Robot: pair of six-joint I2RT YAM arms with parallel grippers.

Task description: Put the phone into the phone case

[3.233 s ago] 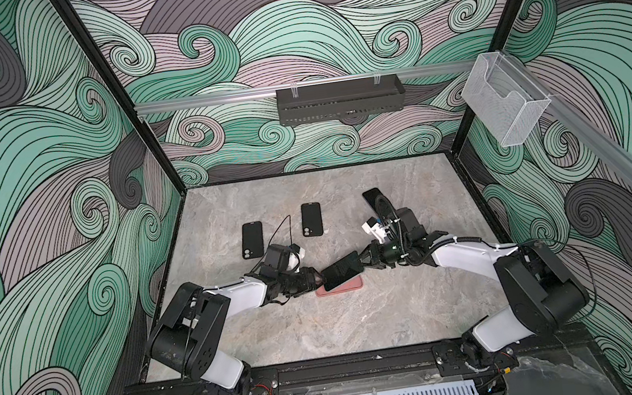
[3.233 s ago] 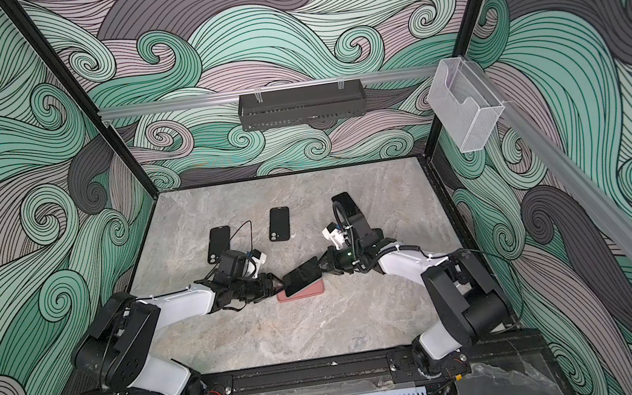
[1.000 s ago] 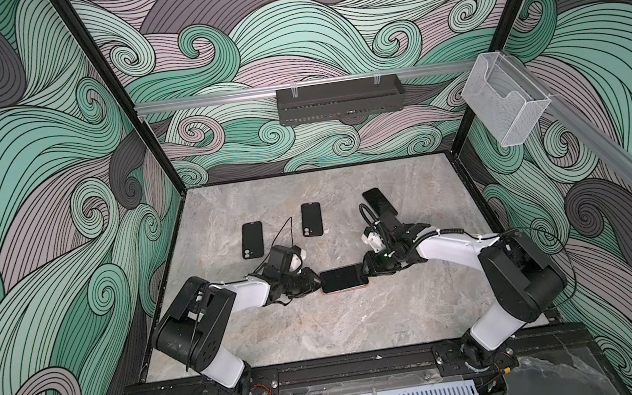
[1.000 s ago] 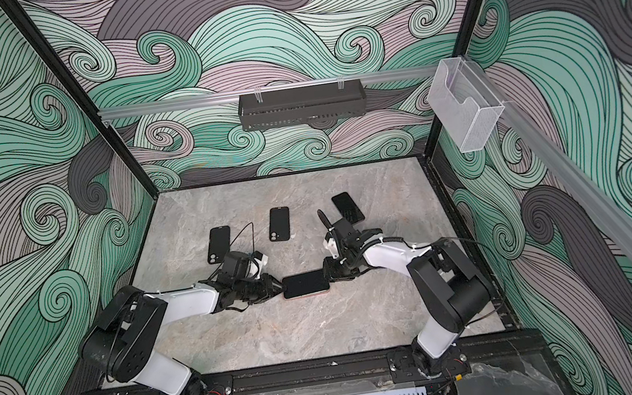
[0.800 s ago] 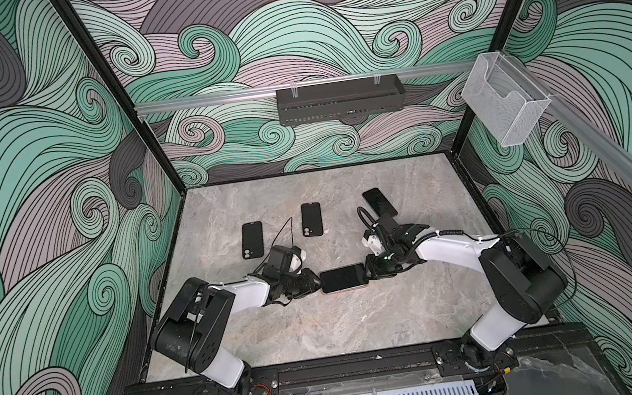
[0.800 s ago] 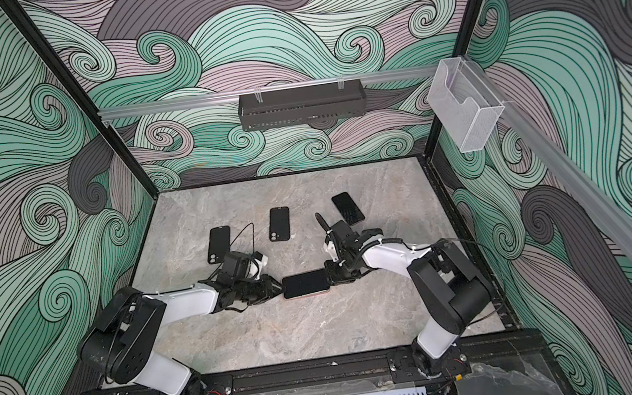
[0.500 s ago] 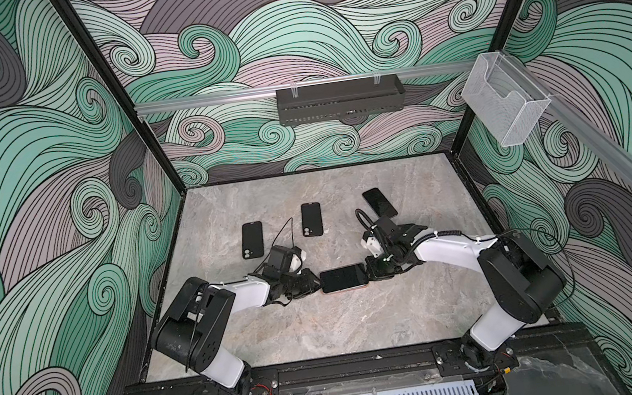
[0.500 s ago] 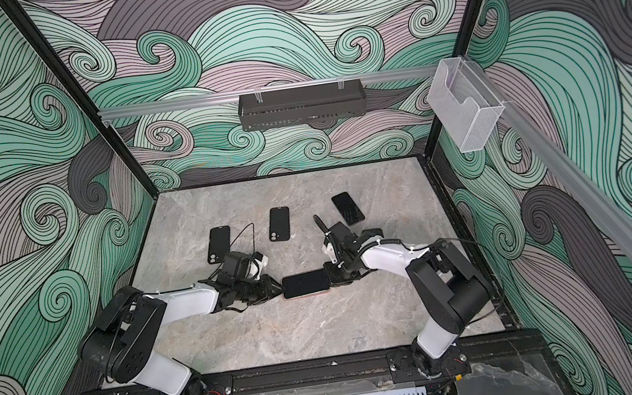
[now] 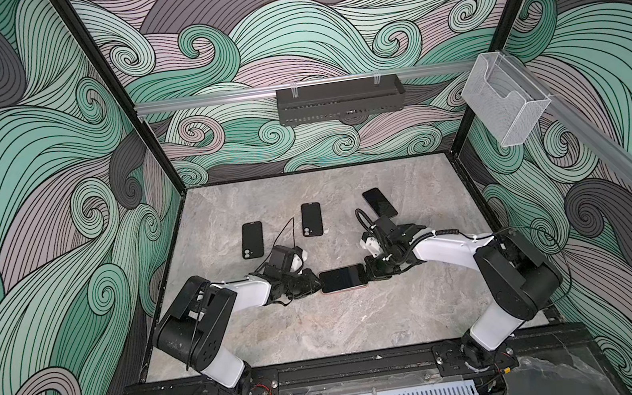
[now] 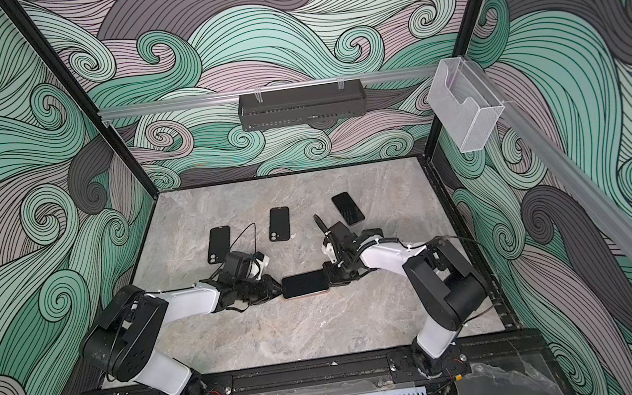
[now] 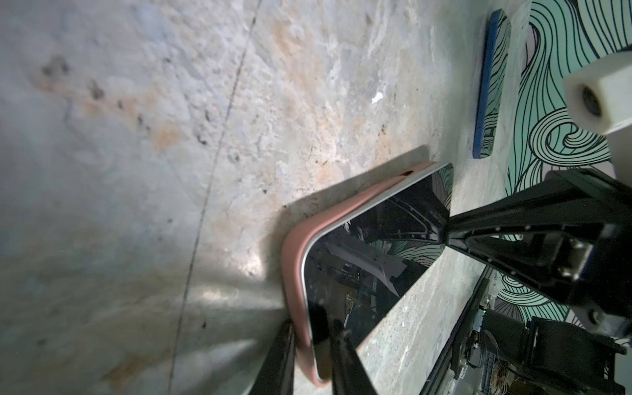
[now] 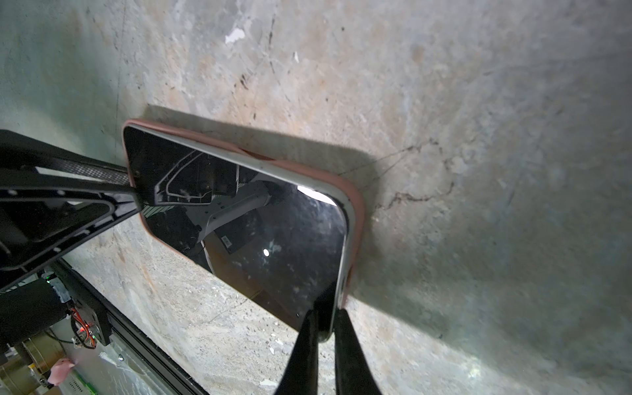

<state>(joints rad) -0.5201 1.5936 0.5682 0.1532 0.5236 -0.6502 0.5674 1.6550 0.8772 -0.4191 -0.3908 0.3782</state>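
Observation:
The phone (image 9: pixel 343 278) (image 10: pixel 304 284), dark screen up, lies flat at the table's middle inside the pink phone case (image 11: pixel 294 260) (image 12: pixel 355 212), whose rim shows round its edges. My left gripper (image 9: pixel 318 284) (image 11: pixel 309 345) is at the left end, shut on the case's rim, one finger under the case and one on the screen. At the right end my right gripper (image 9: pixel 368 274) (image 12: pixel 325 328) holds the phone's silver corner, where the pink rim shows beside the fingers. Each wrist view also shows the opposite gripper's tip touching the far end.
Two black cases (image 9: pixel 252 240), backs up, lie behind the left arm (image 9: pixel 311 219). A dark phone (image 9: pixel 379 203) lies behind the right wrist. A black rack (image 9: pixel 341 104) hangs on the back wall, a clear box (image 9: pixel 506 102) on the right rail.
About three seconds ago the phone was held tilted over the pink case; now it lies flat in it. Over the last second the right gripper kept its hold on the phone's right end.

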